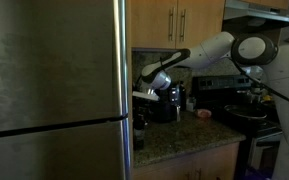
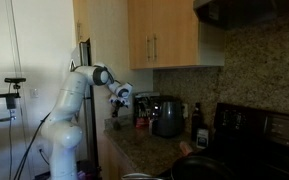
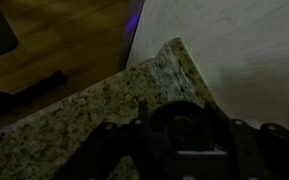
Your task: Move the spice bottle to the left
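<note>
Over the granite counter corner beside the steel fridge: tool, seen in both exterior views. Cannot tell whether spread or pinching. Low in the wrist view, framed by the tool, a dark round shape, perhaps the spice bottle; too dim to confirm.

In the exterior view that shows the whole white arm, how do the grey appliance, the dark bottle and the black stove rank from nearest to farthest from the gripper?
1. Grey appliance, on the counter just beyond the gripper.
2. Dark bottle, further along, by the wall.
3. Black stove, at the far end.
</note>
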